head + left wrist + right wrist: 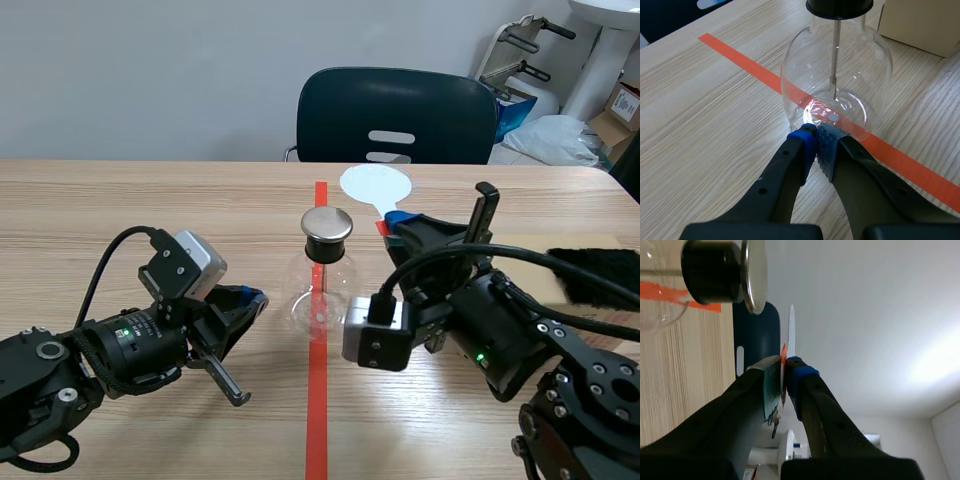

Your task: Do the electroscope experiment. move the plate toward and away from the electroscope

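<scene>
The electroscope (322, 270) is a clear glass flask with a black stopper and a round metal cap; it stands on the red tape line at mid table. The plate (375, 185), a white disc on a red handle, hangs just right of and behind the cap. My right gripper (392, 222) is shut on the handle. In the right wrist view the plate (791, 330) shows edge-on beside the metal cap (752, 275), with a small gap. My left gripper (816, 145) is shut on nothing, its tips at the base of the flask (836, 85).
A dark blue chair (395, 115) stands behind the table. A black cloth (595, 275) lies at the table's right edge. A cardboard box (920, 22) sits beyond the flask in the left wrist view. Boxes and a white bag stand on the floor at the back right.
</scene>
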`<control>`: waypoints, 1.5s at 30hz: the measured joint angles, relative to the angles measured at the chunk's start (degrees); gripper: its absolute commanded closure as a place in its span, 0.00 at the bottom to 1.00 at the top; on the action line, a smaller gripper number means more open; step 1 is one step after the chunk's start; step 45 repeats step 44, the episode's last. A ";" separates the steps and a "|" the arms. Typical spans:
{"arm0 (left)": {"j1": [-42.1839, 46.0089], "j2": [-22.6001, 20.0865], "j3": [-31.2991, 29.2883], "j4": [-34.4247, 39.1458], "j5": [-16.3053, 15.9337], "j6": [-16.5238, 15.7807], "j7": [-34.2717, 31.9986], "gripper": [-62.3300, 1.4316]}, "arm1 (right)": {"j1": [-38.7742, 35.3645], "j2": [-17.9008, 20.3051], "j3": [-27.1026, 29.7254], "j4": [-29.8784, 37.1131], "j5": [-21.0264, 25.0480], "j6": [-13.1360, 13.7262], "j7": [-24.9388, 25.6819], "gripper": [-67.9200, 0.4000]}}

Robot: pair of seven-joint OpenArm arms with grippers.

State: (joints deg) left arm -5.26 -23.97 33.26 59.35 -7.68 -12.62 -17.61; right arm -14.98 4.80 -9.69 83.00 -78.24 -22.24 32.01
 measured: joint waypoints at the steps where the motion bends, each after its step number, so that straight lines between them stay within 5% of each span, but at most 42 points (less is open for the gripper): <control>1: 0.00 0.00 0.00 0.00 0.00 0.00 0.00 0.95 | 0.00 0.00 0.00 0.00 0.00 0.00 0.98 0.98; 19: 0.00 0.00 0.00 0.00 0.00 0.00 0.00 0.95 | 0.00 0.00 0.00 0.00 -1.77 -0.02 11.52 0.98; 45: 0.00 0.00 0.00 0.00 0.00 0.00 0.00 0.95 | 0.00 0.00 0.00 0.00 -1.77 -0.02 9.64 0.98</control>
